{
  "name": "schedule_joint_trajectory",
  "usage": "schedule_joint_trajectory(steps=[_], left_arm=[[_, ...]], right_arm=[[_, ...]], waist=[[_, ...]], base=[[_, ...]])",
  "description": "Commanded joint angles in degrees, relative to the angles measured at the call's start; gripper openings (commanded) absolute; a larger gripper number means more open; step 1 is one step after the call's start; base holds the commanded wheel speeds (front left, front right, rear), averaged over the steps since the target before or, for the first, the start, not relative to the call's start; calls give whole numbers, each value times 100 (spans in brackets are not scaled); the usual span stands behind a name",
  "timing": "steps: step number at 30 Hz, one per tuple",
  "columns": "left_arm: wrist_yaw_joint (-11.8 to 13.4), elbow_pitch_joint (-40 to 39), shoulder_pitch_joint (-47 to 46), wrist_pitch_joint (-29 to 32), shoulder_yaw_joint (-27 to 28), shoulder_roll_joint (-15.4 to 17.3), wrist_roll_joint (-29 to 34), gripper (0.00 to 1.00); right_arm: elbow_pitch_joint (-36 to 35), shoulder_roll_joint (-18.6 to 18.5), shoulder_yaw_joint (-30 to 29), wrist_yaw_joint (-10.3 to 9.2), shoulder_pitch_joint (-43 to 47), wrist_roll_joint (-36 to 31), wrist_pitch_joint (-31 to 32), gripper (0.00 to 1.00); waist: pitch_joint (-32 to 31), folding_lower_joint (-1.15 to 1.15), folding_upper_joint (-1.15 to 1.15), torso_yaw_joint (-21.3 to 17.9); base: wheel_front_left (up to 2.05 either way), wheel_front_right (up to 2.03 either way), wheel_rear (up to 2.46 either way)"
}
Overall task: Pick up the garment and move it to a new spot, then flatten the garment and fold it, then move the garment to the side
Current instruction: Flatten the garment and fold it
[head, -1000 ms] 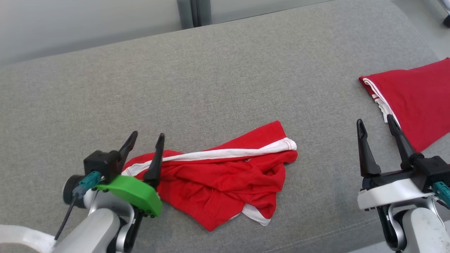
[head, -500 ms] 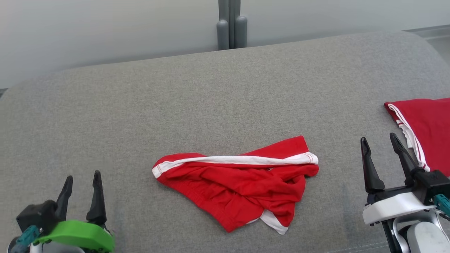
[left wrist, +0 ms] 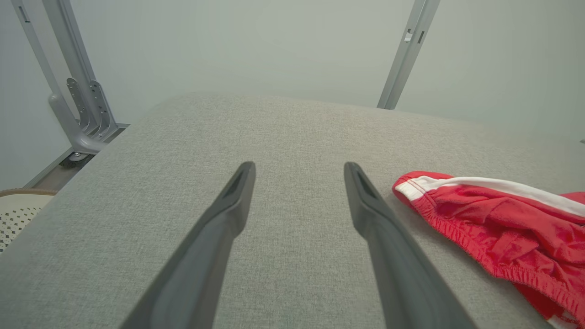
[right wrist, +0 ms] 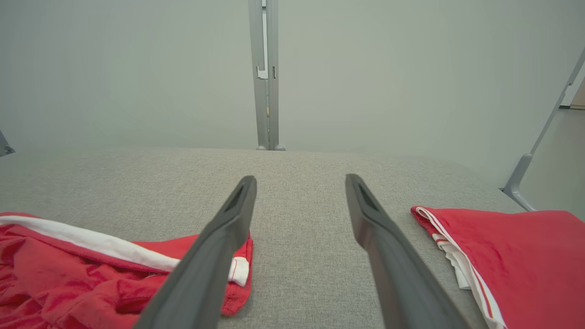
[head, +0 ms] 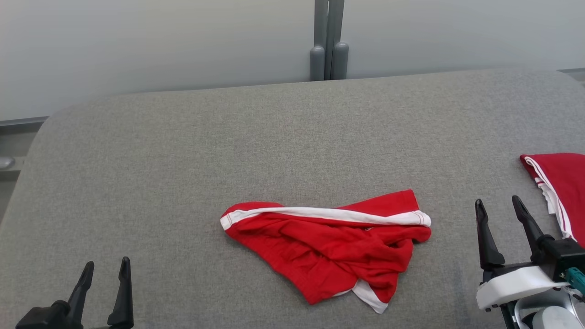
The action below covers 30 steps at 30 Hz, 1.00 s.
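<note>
Crumpled red garment mid-desk. Left end effector at its 8 o'clock, right end effector at 3 o'clock; both spread, empty. Folded red cloth at 2 o'clock.

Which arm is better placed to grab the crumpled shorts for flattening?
Right, probably. The right pincer, open, sits close beside one end of the shorts; the left pincer, also open, stands farther from the other end.

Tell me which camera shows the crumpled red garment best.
The head view: the whole crumpled red garment lies uncovered on the grey cushion. The left wrist view catches one end; the right wrist view the other, partly behind a finger.
</note>
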Motion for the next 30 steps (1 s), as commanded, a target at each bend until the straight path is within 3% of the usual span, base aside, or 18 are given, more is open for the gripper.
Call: schedule_joint_trajectory(steps=[1, 10, 30], left_arm=[[-88, 46, 98, -14, 99, -33, 127, 100], [-676, 378, 263, -15, 687, -495, 573, 100], [-951, 610, 172, -15, 962, -724, 926, 100]], right_arm=[[41, 15, -22, -8, 108, 20, -16, 100], [165, 115, -177, -8, 204, -21, -16, 100], [221, 178, -169, -8, 142, -8, -16, 100]], waist=[[-63, 0, 0, 12], [-188, 0, 0, -86], [-174, 0, 0, -145]], base=[[0, 0, 0], [0, 0, 0], [0, 0, 0]])
